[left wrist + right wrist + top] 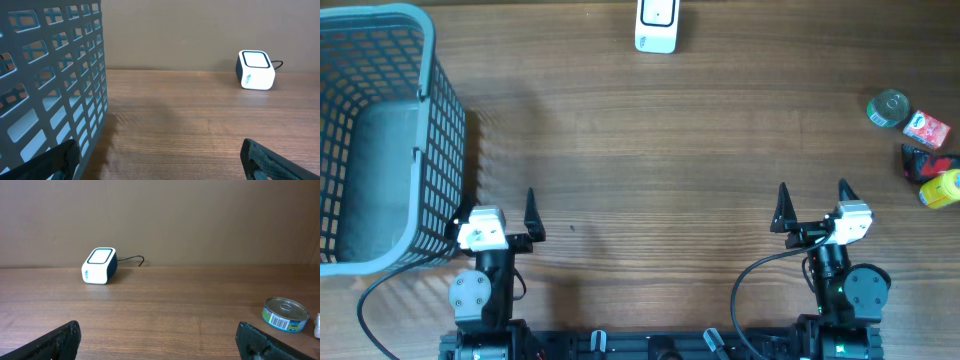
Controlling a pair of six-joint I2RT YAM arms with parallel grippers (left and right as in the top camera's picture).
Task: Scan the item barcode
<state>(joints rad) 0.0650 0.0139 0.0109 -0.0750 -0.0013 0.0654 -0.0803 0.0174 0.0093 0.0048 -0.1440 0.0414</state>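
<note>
The white barcode scanner [656,25] stands at the table's far edge, near the middle; it also shows as scanner [256,69] and scanner [99,265], with a cable behind it. Small items lie at the far right: a round tin can [888,108] with a barcode label [285,314], a red box [927,129], a black and red pack [928,160] and a yellow item [942,188]. My left gripper [498,205] [160,162] is open and empty near the front edge. My right gripper [813,195] [160,342] is open and empty, left of the items.
A grey plastic basket [380,130] fills the left side, its mesh wall [50,85] right beside my left gripper's left finger. Bare wooden table [650,150] stretches between the grippers and the scanner.
</note>
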